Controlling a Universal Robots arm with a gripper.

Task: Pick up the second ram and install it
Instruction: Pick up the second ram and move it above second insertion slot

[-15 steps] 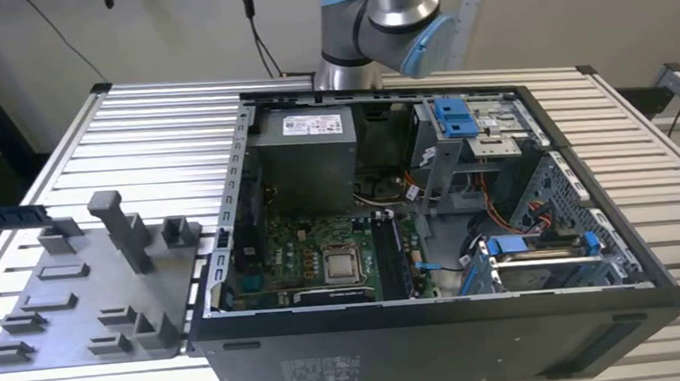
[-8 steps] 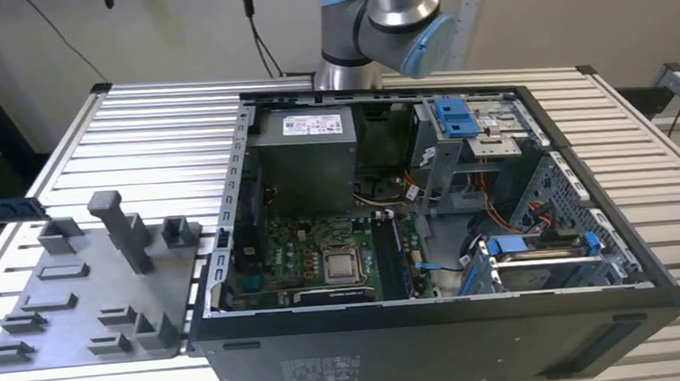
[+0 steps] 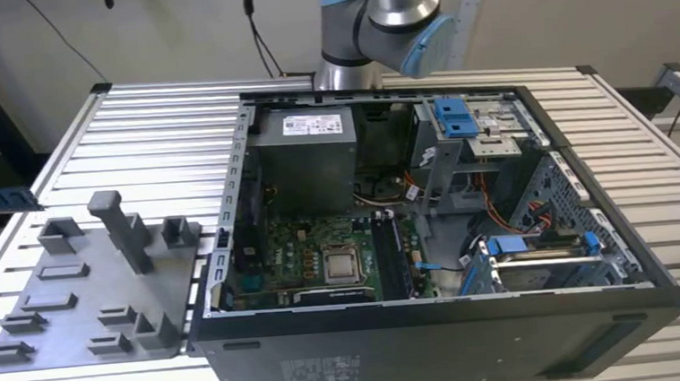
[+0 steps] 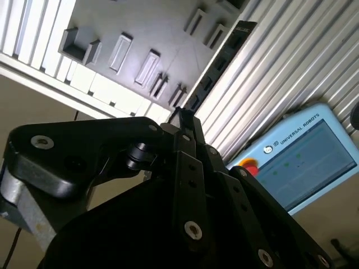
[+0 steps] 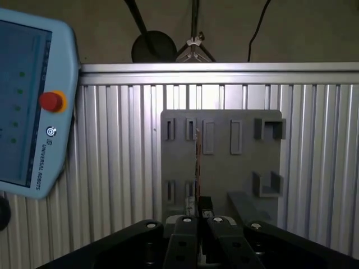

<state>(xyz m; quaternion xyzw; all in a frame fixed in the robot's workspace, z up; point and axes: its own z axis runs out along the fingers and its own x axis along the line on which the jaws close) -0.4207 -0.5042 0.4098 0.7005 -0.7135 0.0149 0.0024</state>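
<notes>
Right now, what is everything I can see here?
computer case: one, black, open, on the table.
motherboard: one, green, inside the case.
tray: one, grey, at the exterior view's left of the case.
table: one, silver slats, under it all.
control tablet: one, pale blue, by the table.
second ram: one, dark, in the gripper, over the tray.
robot arm: one, grey and blue, beyond the case.
gripper: one, black, shut on the second ram.

Ribbed bare-metal table [image 3: 663, 186], matt grey plastic tray [image 3: 84, 289], matt black tool [image 5: 197, 219].
</notes>
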